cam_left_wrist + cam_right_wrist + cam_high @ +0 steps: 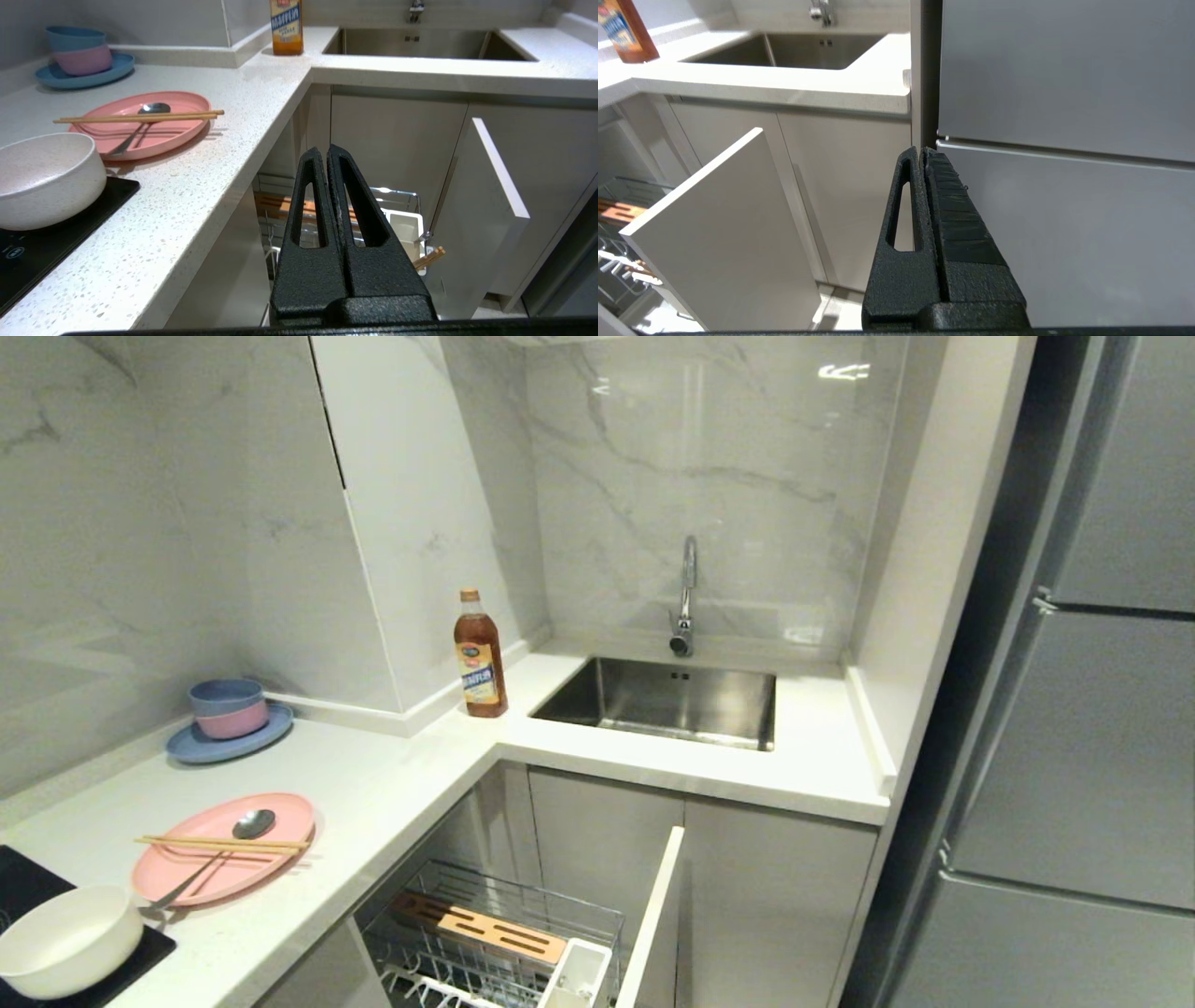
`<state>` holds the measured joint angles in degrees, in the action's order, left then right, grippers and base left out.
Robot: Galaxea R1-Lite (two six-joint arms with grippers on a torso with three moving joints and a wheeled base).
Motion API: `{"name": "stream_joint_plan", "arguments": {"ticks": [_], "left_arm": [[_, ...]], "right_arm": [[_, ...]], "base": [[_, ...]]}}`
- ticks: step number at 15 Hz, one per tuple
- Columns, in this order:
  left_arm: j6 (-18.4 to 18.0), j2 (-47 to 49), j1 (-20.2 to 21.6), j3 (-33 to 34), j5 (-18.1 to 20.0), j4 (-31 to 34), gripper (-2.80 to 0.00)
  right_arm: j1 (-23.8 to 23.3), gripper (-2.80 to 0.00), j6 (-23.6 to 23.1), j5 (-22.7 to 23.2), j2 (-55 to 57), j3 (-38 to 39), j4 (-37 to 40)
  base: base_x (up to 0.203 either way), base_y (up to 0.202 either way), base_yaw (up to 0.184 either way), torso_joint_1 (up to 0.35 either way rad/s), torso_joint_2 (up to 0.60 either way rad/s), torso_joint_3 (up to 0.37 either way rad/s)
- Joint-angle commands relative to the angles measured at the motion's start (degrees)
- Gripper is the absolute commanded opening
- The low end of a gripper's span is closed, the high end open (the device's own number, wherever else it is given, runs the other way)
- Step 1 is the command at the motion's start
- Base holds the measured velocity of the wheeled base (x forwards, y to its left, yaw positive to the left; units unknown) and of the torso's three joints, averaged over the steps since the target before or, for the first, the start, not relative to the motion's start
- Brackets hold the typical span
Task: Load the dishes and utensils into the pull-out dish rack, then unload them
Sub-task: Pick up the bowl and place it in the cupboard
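Note:
The pink plate (pixel 210 882) lies on the white counter at the left. The chopsticks (pixel 224 844) rest across it and the metal spoon (pixel 252 823) lies in it. The cream bowl (pixel 65 938) stands nearer, on a black cooktop. Below the counter corner the pull-out dish rack (pixel 495 896) is drawn out, with its wooden strip (pixel 481 926), white caddy (pixel 577 971) and pale front panel (pixel 653 915). My left gripper (pixel 326 149) hangs shut and empty over the rack, beside the counter edge. My right gripper (pixel 922 150) is shut and empty, facing the cabinet and fridge. Neither arm is in the head view.
A blue plate with stacked blue and pink bowls (pixel 229 709) stands at the back left. An oil bottle (pixel 480 658) is beside the steel sink (pixel 667 700) and tap. A grey fridge (pixel 1092 709) fills the right. Two wooden stick ends (pixel 430 257) poke out by the caddy.

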<state>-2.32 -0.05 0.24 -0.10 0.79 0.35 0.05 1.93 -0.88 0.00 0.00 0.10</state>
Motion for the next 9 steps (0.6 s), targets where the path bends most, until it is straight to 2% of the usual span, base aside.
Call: {"name": "stream_joint_plan", "arguments": {"ticks": [1, 9], "left_arm": [[-0.1, 0.1, 0.0, 0.0, 0.0, 0.0, -2.80], [0.1, 0.0, 0.0, 0.0, -0.1, 0.0, -2.80]], "right_arm": [[0.0, -2.80, 0.0, 0.0, 0.0, 0.1, 0.0], [0.0, -2.80, 0.0, 0.0, 0.1, 0.2, 0.0]], "base": [[0.000, 0.000, 0.000, 0.005, 0.00, -0.198], [0.000, 0.000, 0.000, 0.004, 0.00, -0.196]]}}
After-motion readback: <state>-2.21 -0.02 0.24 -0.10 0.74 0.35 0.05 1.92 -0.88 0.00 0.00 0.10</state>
